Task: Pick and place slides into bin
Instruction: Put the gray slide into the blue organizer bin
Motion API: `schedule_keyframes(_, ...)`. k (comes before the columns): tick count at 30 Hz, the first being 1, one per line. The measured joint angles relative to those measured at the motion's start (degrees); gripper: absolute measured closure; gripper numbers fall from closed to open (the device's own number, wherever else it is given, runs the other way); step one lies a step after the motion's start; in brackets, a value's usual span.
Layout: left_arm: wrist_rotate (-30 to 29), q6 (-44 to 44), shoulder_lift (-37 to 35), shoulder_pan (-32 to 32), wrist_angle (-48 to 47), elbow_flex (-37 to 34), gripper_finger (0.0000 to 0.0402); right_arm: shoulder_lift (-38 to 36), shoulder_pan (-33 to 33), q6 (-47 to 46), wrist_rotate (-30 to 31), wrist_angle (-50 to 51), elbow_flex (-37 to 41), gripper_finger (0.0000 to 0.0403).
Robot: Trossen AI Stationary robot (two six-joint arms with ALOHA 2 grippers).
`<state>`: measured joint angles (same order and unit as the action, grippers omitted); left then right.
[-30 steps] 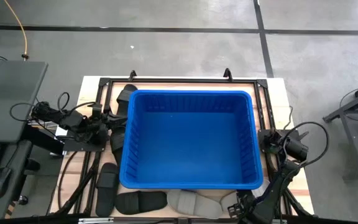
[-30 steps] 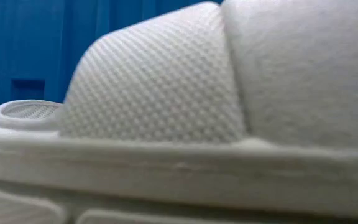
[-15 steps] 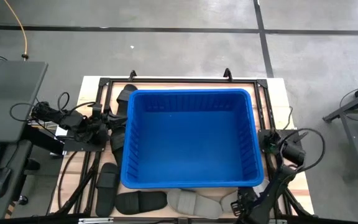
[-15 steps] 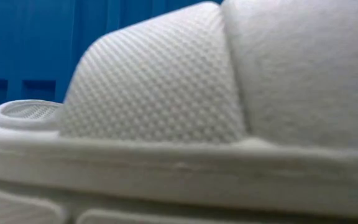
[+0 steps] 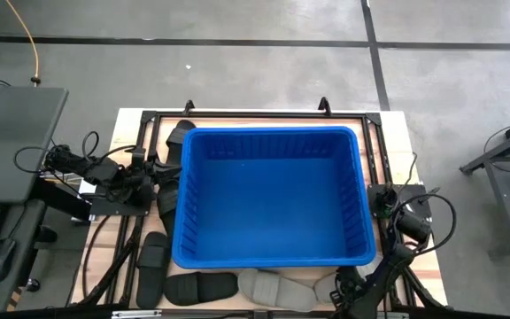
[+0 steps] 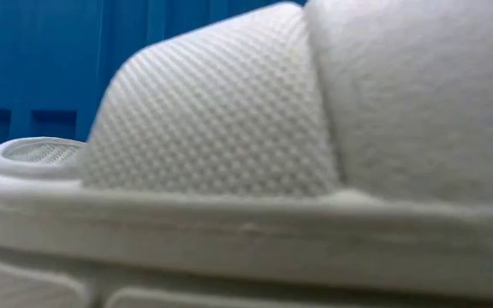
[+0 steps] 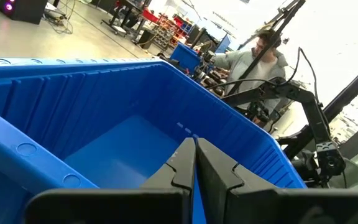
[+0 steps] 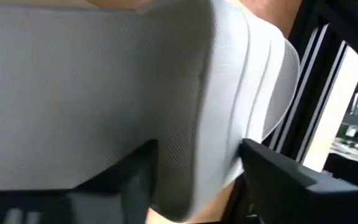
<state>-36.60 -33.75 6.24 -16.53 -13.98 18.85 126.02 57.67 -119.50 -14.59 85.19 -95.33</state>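
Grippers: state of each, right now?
Left gripper: shut, empty, beside the bin.
Right gripper: fingers either side of a light grey slide; grip cannot be told.

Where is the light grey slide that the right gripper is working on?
In the high view the light grey slide lies at the table's near edge, just outside the bin, right of a black slide, with the right gripper at its right end.

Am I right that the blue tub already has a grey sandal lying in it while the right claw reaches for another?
Not quite: the high view shows the bin empty. The grey slide lies on the table beside it. The right claw does straddle a grey slide.
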Motion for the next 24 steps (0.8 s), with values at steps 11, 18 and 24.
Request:
schedule_keyframes(11,0.2,0.0,0.0,0.0,-0.4,0.0,0.0396,0.0,0.0,1.9,-0.8,-4.0,0.1,0.0394)
schedule_keyframes(18,0.2,0.0,0.0,0.0,-0.5,0.0,0.0396,0.0,1.5,0.2,-1.4,1.6,-6.6,0.0401)
schedule_keyframes(24,0.1,0.0,0.0,0.0,-1.3,0.0,0.0396,-0.1,2.4,-0.5,-0.1,3.4,-11.8,0.0402)
